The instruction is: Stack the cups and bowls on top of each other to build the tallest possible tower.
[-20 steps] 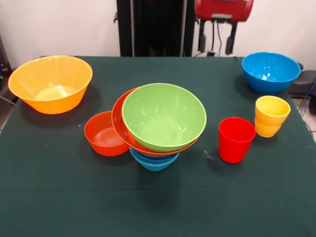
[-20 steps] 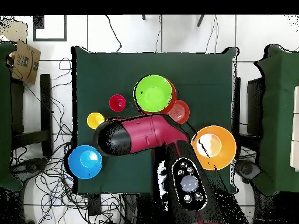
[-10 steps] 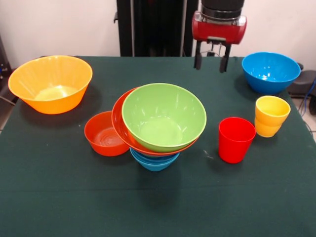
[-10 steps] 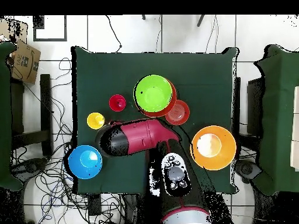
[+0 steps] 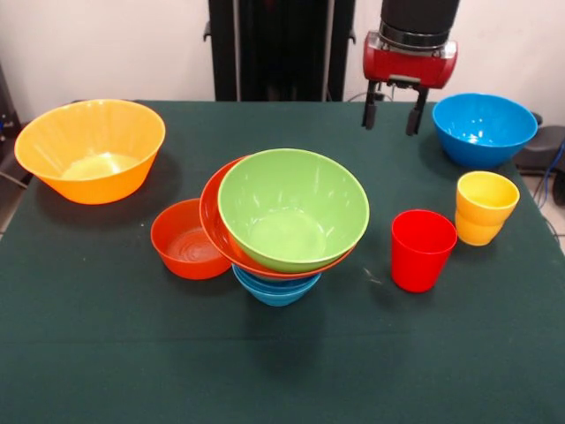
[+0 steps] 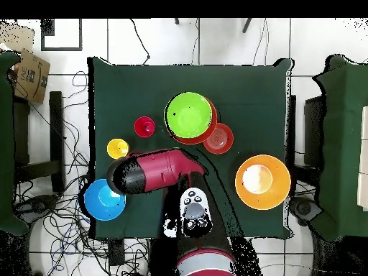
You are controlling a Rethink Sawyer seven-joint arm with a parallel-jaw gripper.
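As I look in:
Tower: green plastic bowl tilts on the red-orange bowl.
Claw: my gripper hangs open, empty.
Nearby: red plastic cup.

The dark green table cover looks like matt cloth, kinda felt-like, no shine at all. The big light-green plastic bowl is glossy and smooth with soft highlights inside. The large orange plastic bowl looks translucent and shiny. The small red-orange plastic bowl has a wet-looking gloss too. The plain red plastic cup is smooth, a bit less shiny. The gripper's red casing looks like glossy hard plastic.
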